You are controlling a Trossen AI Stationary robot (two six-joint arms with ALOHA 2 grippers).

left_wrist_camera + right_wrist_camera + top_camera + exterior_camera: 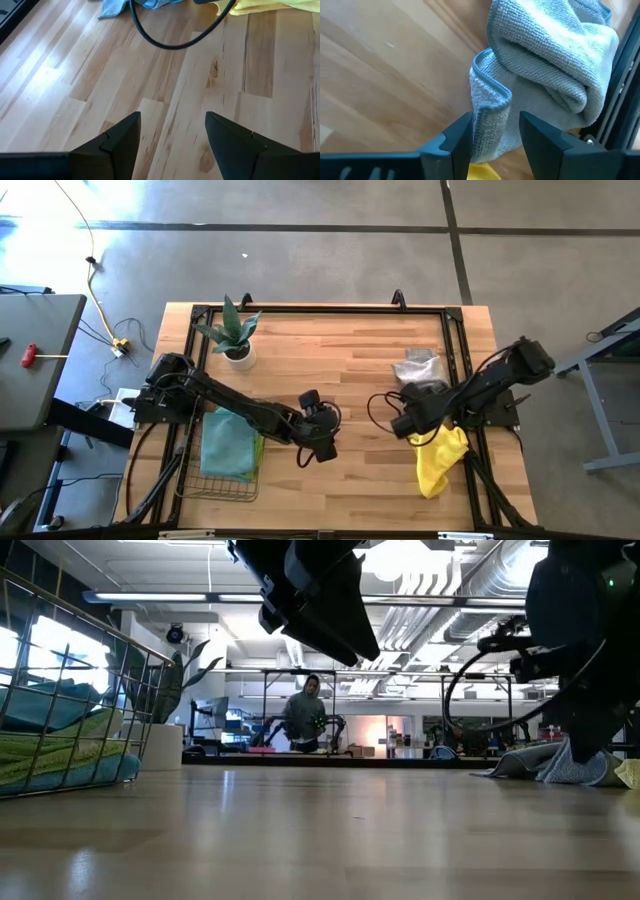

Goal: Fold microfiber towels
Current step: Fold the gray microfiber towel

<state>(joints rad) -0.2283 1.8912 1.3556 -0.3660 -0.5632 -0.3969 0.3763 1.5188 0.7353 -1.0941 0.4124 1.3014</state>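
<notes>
Grey towel (pixel 540 75) crumpled just ahead of right gripper (pixel 495 135), fingers parted and empty, above its near fold. Yellow towel (pixel 440 462) beside. Left gripper (pixel 172 135) open over bare table (pixel 75 95).

From where I stand, there is no writing to be read anywhere: no label, brand, number or sign shows on anything on the table, and whatever hangs in the room behind is too small and blurred to make out.
</notes>
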